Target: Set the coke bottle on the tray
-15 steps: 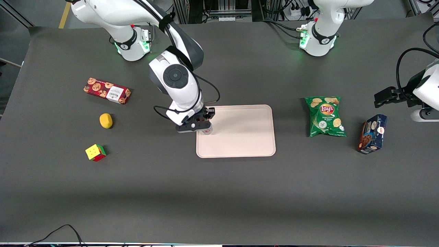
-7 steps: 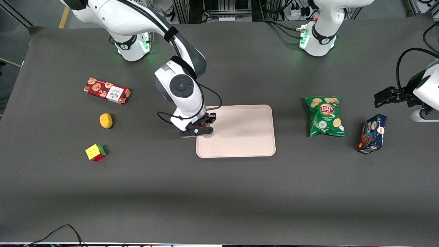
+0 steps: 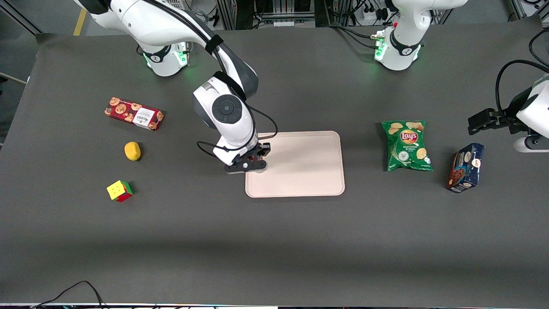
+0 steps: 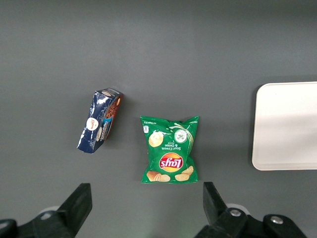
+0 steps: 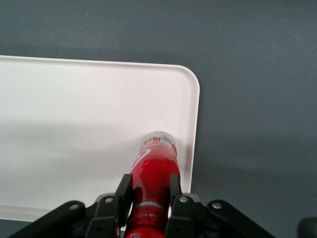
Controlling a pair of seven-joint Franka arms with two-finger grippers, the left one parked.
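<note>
Front and wrist views of the placement. The black two-finger gripper [image 5: 147,198] is clamped on the neck of the slim red-wrapped coke bottle [image 5: 151,171], one finger at each side. The bottle's clear base rests on the large pale pinkish-beige tray [image 5: 74,124], just inside the middle of a short side and close to the low raised rim. In the front view the gripper [image 3: 253,161] stands over the tray's [image 3: 309,171] edge toward the working arm's end of the dark grey table [image 3: 274,240]; the bottle itself is hidden beneath it. A green crisp bag [image 3: 406,146] lies toward the parked arm's end, well apart from the tray.
</note>
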